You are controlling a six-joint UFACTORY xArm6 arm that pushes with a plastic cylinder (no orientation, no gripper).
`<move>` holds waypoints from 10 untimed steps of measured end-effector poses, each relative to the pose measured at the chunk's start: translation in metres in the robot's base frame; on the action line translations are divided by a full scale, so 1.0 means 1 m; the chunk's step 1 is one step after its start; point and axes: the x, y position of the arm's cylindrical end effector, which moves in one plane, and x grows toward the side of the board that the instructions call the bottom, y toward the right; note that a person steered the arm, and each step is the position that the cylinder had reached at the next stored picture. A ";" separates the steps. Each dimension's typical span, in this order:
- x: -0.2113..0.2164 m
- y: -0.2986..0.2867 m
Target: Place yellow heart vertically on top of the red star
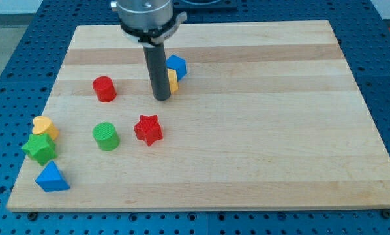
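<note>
- Pale wooden board [247,117] lies on a blue pegboard table [384,39]; no writing or label shows on anything, and nothing is a container.
- My tip [161,98] is the lower end of a bare dark rod, so it has no jaws and nothing in its grasp; it rests on the board above the red star [148,129], a little toward the view's right, and well apart from it.
- A yellow block [173,81], shape unclear because the rod covers part of it, sits just beside my tip on the view's right.
- A blue block [176,66] touches that yellow one from the view's top.
- The red cylinder [104,89] stands up and to the view's left of the red star.
- The green cylinder [105,136] stands near the red star on the view's left.
- The yellow heart [45,126] lies far to the view's left of the red star, at about the same height, near the board's left edge; its lobes face the view's left, though its long axis is hard to tell.
- A green star [40,148] touches the heart from below.
- A blue triangle [51,177] sits below the green star.
</note>
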 end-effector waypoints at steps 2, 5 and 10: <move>0.013 -0.011; 0.032 -0.132; 0.082 -0.224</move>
